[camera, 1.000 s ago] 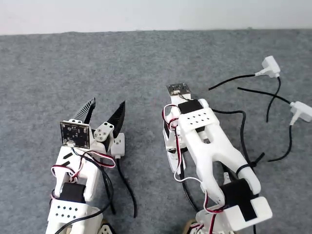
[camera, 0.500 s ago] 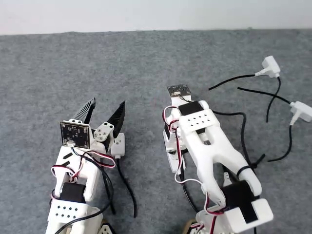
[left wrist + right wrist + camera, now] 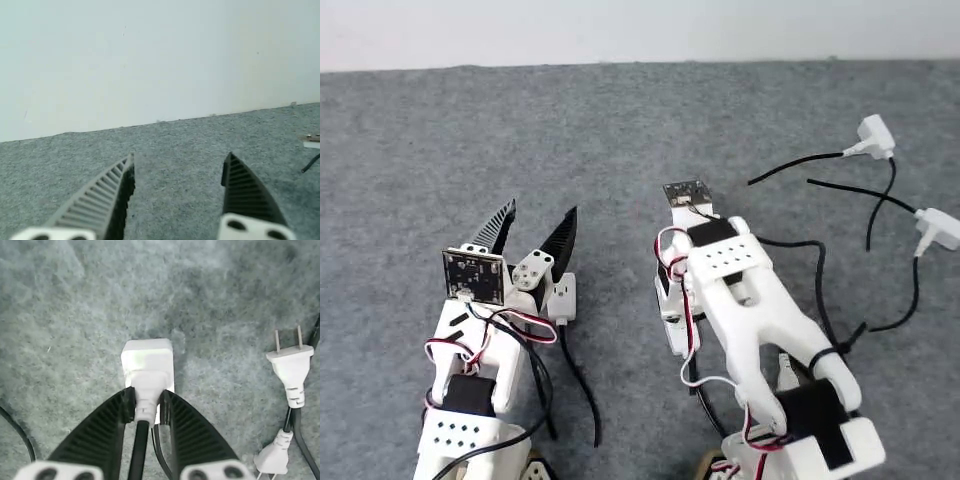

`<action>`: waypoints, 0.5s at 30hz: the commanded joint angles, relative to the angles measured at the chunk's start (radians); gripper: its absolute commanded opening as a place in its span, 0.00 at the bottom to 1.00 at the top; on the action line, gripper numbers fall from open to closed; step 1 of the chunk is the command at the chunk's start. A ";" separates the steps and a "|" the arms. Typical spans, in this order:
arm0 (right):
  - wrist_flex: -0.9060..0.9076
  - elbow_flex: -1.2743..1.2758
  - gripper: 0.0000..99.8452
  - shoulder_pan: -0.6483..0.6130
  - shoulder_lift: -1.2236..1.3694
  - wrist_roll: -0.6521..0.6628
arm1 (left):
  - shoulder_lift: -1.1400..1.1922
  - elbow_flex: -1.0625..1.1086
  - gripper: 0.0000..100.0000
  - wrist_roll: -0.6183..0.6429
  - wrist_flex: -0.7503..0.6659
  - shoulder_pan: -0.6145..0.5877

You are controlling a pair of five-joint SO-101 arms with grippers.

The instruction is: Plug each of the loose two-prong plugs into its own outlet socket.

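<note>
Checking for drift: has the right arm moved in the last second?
Yes. In the high view the right arm has drawn back slightly toward the near edge, judged against the white plug at far right, which stayed put.

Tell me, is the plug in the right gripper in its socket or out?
In. The plug sits flush against the socket, with no prongs showing.
</note>
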 commanded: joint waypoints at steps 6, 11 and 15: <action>-0.067 0.147 0.01 -0.028 0.041 0.075 | -0.003 -0.008 0.27 -0.011 -0.031 0.009; -0.073 0.147 0.01 -0.036 0.041 0.138 | -0.003 -0.007 0.27 -0.011 -0.031 0.009; -0.076 0.147 0.01 -0.033 0.041 0.144 | -0.003 -0.005 0.27 -0.011 -0.031 0.009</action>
